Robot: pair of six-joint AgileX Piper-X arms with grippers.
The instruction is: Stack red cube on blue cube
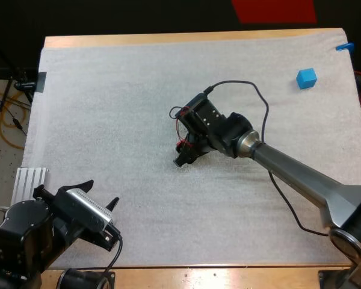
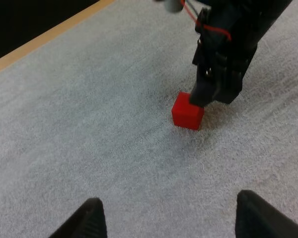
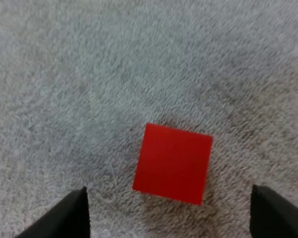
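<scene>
The red cube [image 3: 173, 163] lies flat on the white mat [image 1: 108, 108], near the middle of the table. My right gripper [image 1: 185, 152] hangs low over it, open, with its fingers [image 3: 72, 215] standing apart on either side and clear of the cube. In the high view only a sliver of the red cube [image 1: 182, 144] peeks out under that gripper. From the left wrist view, the red cube [image 2: 187, 111] sits right at the tip of the right gripper [image 2: 216, 84]. The blue cube [image 1: 307, 77] rests at the mat's far right. My left gripper [image 1: 101, 192] is open at the near left corner.
A ribbed pale metal block [image 1: 29, 183] lies beside the mat's left edge, close to my left arm. Wide bare mat separates the red cube from the blue one. The wooden table edge [image 2: 35, 42] runs along the far side.
</scene>
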